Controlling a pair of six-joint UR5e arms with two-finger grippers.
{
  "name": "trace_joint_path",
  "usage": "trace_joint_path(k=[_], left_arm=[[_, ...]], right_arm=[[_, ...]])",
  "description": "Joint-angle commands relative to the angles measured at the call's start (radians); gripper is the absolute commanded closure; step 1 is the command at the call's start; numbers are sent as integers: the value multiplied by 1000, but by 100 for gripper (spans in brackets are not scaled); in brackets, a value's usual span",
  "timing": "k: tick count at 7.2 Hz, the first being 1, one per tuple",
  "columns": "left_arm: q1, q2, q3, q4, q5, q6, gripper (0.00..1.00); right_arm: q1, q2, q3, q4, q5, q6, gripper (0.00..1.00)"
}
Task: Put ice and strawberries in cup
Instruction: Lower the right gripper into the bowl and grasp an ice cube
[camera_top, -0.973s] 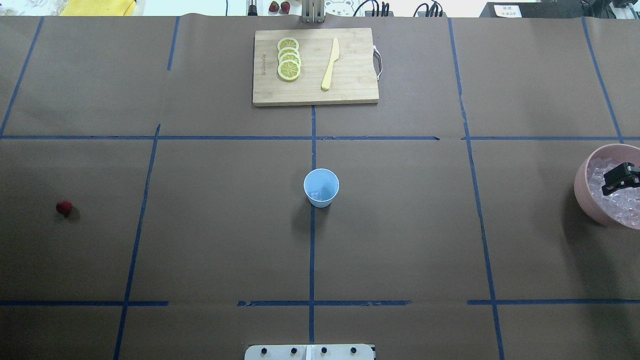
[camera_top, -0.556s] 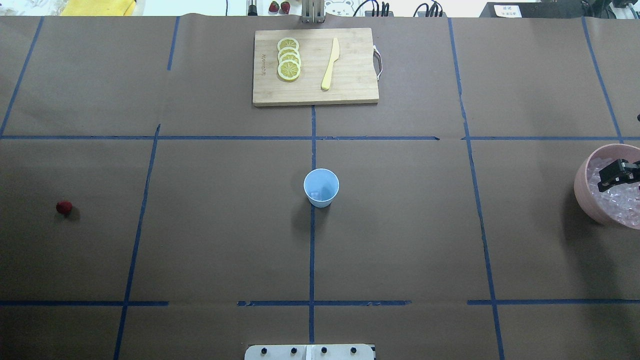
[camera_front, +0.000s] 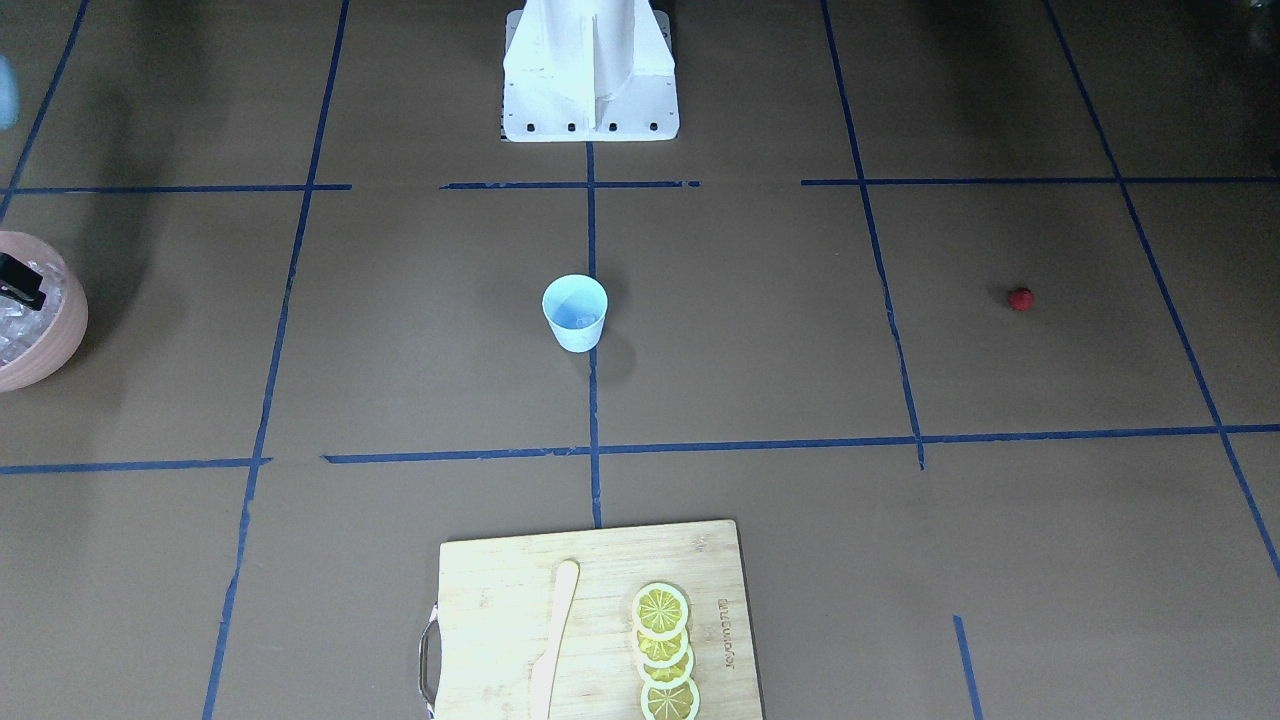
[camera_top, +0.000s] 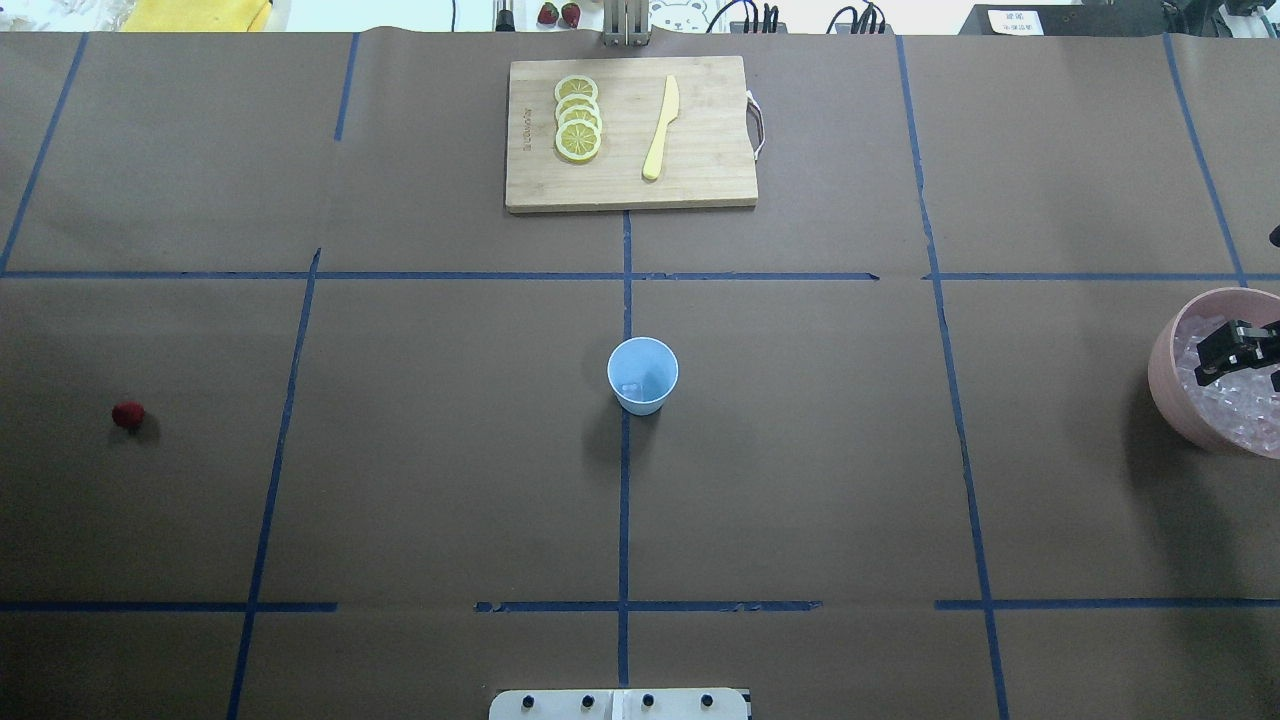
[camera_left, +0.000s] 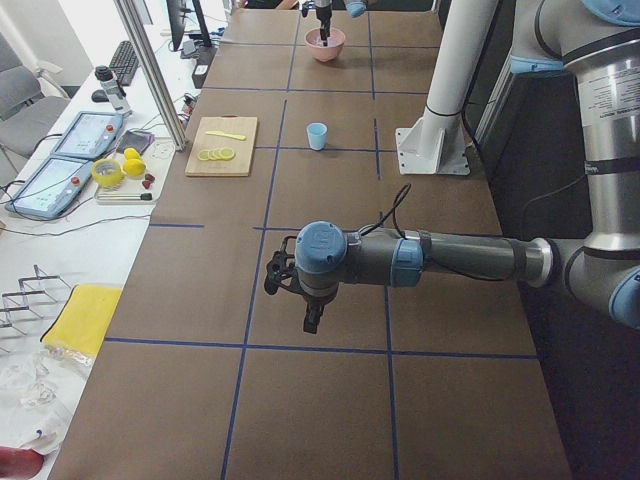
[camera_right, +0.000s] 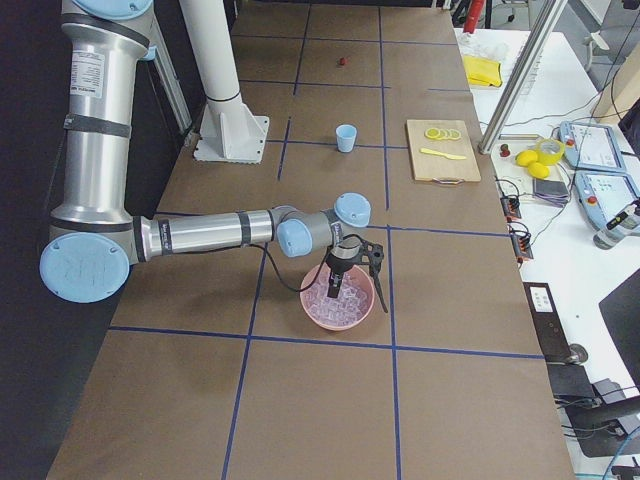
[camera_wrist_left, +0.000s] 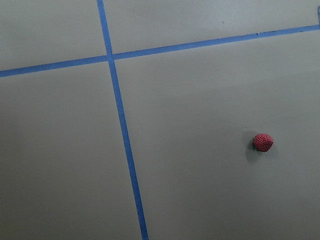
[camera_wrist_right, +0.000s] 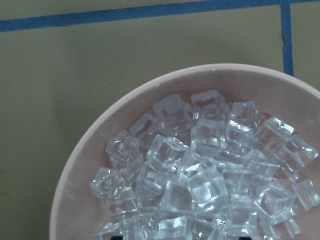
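The pale-blue cup (camera_top: 642, 375) stands at the table's middle, with a faint clear cube in its bottom. The dark-red strawberry (camera_top: 128, 414) lies alone at the far left, and also shows in the left wrist view (camera_wrist_left: 262, 142). The ice (camera_wrist_right: 200, 165) is piled in the pink bowl (camera_top: 1170, 390) at the right edge. My right gripper (camera_top: 1243, 365) hangs open just over the ice, fingers spread, holding nothing. My left gripper (camera_left: 310, 318) shows only in the exterior left view, above the table near the strawberry. I cannot tell whether it is open.
A wooden cutting board (camera_top: 630, 133) at the back middle carries lemon slices (camera_top: 578, 118) and a yellow knife (camera_top: 661, 128). The robot's base (camera_top: 620, 704) is at the front middle. Blue tape lines cross the brown table cover.
My right gripper has shifted slightly toward the far side over the bowl and looks lower over the ice. The cup and strawberry have not moved.
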Motion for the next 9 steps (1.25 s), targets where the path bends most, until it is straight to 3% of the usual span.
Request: trace_joint_path(k=[1, 3, 4, 5, 8, 9], left_arm=[[-1, 0, 0, 0, 0, 0, 0], [-1, 0, 0, 2, 0, 0, 0], [1, 0, 0, 0, 0, -2, 0], [-1, 0, 0, 0, -1, -2, 0], [-1, 2, -2, 2, -1, -2, 0], [-1, 2, -6, 2, -1, -2, 0]], right_arm=[[-2, 0, -3, 0, 0, 0, 27], [-7, 0, -3, 0, 0, 0, 31], [-7, 0, -3, 0, 0, -1, 41], [-9, 0, -3, -1, 0, -1, 45], [-9, 0, -3, -1, 1, -1, 48], [-9, 0, -2, -1, 1, -1, 63]])
